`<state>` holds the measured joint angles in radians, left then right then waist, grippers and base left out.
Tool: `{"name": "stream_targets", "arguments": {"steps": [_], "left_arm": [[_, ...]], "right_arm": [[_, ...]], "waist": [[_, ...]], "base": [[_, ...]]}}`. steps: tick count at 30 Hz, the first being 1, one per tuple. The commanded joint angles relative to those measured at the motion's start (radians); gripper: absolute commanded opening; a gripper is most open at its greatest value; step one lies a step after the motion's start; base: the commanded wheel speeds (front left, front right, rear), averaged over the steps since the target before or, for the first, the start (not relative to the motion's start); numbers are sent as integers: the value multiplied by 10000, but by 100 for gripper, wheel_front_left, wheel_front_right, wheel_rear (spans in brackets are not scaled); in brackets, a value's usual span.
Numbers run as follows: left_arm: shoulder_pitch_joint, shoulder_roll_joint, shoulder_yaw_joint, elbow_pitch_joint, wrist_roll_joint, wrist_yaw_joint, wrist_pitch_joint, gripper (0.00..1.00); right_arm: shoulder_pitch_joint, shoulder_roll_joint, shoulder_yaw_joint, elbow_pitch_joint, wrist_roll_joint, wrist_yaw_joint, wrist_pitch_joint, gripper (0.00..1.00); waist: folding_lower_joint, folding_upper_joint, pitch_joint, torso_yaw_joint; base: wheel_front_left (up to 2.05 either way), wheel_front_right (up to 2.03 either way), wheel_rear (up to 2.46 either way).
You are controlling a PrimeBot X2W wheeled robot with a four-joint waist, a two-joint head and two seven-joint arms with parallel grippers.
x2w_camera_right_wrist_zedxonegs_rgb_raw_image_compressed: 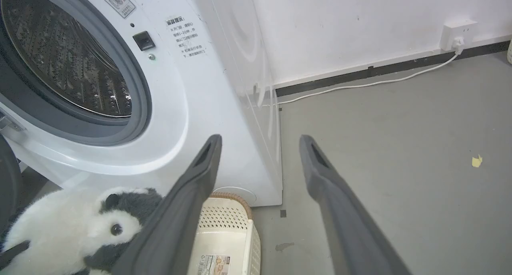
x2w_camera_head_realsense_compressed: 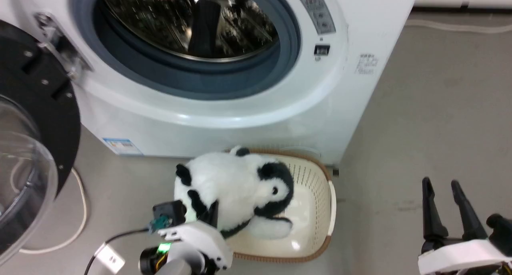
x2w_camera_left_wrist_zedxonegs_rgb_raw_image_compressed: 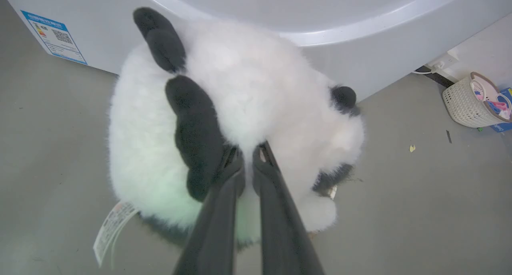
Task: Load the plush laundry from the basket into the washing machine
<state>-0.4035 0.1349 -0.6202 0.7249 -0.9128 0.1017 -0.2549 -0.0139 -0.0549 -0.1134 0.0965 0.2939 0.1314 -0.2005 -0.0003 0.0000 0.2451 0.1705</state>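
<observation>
The left claw [x2w_camera_left_wrist_zedxonegs_rgb_raw_image_compressed: 248, 157] is squeezed tight on the plush laundry [x2w_camera_head_realsense_compressed: 232, 187]. It pinches the soft fur right next to one black limb. The toy is a round, fluffy penguin with white fuzz, a black head, a white face and a shiny dark eye. A thin paper tag [x2w_camera_left_wrist_zedxonegs_rgb_raw_image_compressed: 112, 227] hangs from it, below and to the left of the claw's tips.

The penguin sits over the end of the basket [x2w_camera_head_realsense_compressed: 332, 203] nearest this claw. I cannot tell if it touches the basket. The basket is oval, smooth cream plastic with rows of little holes and a brown woven-look rim. It lies between the two claws.

Just past the left claw stands the washing machine [x2w_camera_head_realsense_compressed: 240, 119], big, white and glossy. Its round hole has a grey rubber ring and a shiny steel drum [x2w_camera_head_realsense_compressed: 160, 19] full of dots. The door [x2w_camera_head_realsense_compressed: 40, 107], black-rimmed with clear glass, hangs open to the claw's left.

The right claw [x2w_camera_head_realsense_compressed: 441, 183] is spread wide and holds nothing, over the flat grey floor [x2w_camera_head_realsense_compressed: 432, 107], well apart from the toy.
</observation>
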Motion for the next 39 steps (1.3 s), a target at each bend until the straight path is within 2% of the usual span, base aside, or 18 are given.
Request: {"name": "stream_targets", "arguments": {"steps": [1, 12, 20, 29, 39], "left_arm": [[423, 117, 254, -447, 229, 102, -67, 0], [2212, 550, 1497, -3176, 1417, 715, -68, 0], [2516, 244, 2545, -4723, 2743, 762, -68, 0], [1410, -181, 3503, -4943, 3636, 427, -68, 0], [-854, -255, 4361, -3705, 4134, 17, -68, 0]], "right_arm": [[176, 40, 50, 128, 160, -7, -106, 100], [641, 45, 149, 600, 538, -7, -320, 100], [707, 46, 155, 666, 584, -7, -388, 100], [427, 46, 95, 462, 483, -7, -312, 100], [-126, 47, -42, -7, 318, -7, -113, 100]], "waist": [[3, 0, -684, 136], [3, 0, -1661, 320], [3, 0, -1671, 235], [3, 0, -1096, -11], [3, 0, 32, -404]], "base": [[0, 0, 0], [0, 0, 0], [0, 0, 0], [0, 0, 0], [0, 0, 0]]}}
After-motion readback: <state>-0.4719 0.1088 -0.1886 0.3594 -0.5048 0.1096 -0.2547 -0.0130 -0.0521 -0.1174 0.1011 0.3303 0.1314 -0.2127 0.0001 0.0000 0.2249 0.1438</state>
